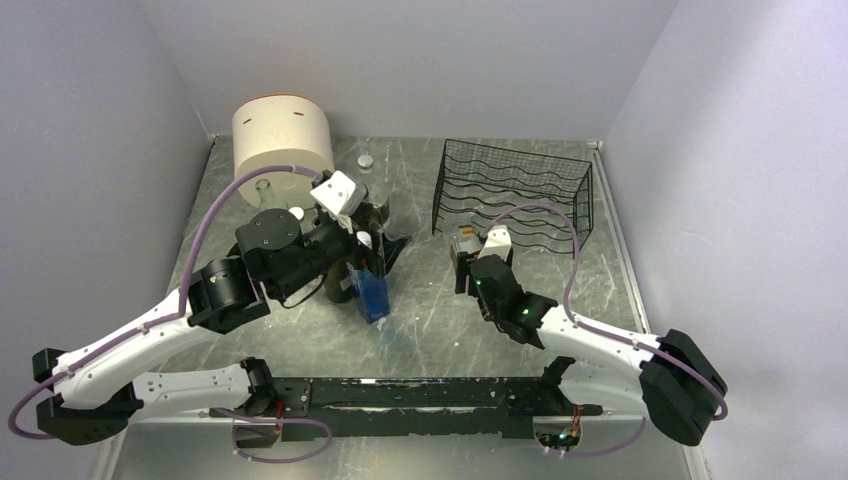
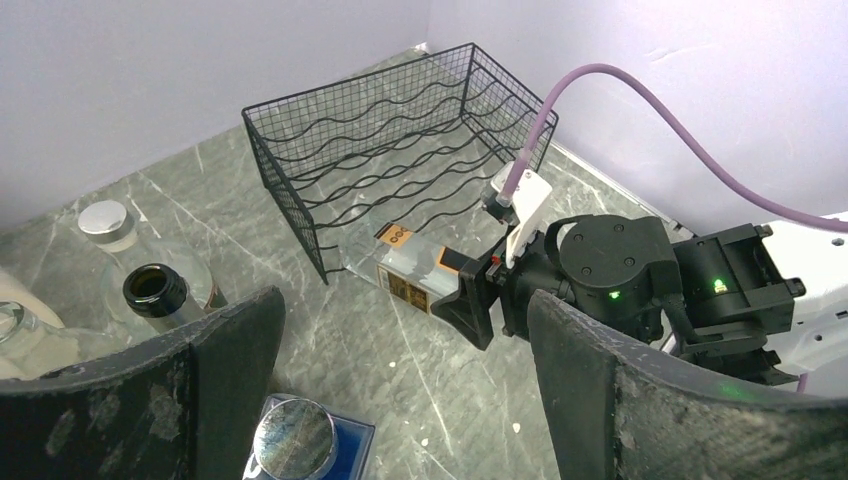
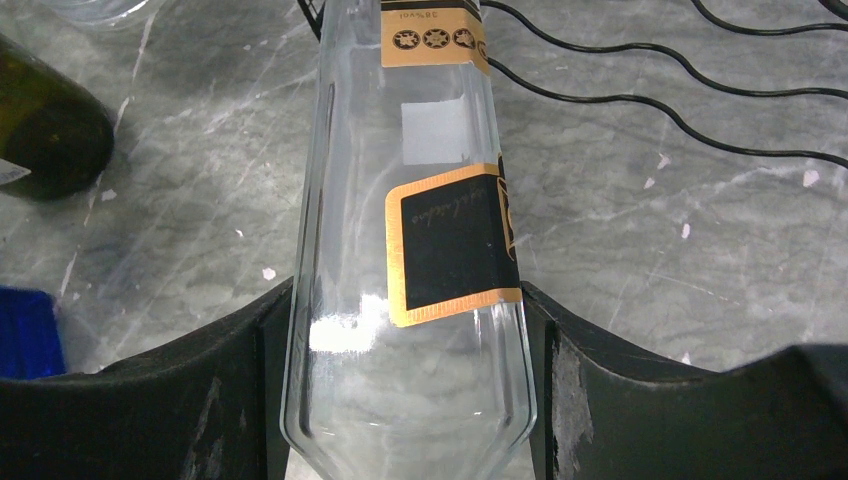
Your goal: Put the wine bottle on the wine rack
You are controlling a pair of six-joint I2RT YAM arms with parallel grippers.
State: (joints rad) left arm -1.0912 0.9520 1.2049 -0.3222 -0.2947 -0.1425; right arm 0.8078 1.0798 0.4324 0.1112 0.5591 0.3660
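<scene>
R gripper (image 3: 405,335) clamped on clear glass bottle w/ orange-black label (image 3: 410,250), held lying flat, low over grey marble table (image 3: 200,200), far end at front of black wire rack (image 2: 290,170). L gripper (image 2: 405,305) spread wide, empty, above blue bottle w/ silver cap (image 2: 295,440).

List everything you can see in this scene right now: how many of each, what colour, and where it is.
black wire wine rack: one, black, far right, no bottle in it
clear glass bottle with orange-and-black label: one, clear, held at the rack's front
cream cylindrical container: one, cream, far left
dark green bottle: one, uncapped, standing below the left gripper
blue bottle with mirrored cap: one, blue, beside the dark one
clear bottle with silver cap: one, clear, behind them
grey marbled table: one, under everything
left gripper: open, above the standing bottles
right gripper: shut on the labelled bottle
</scene>
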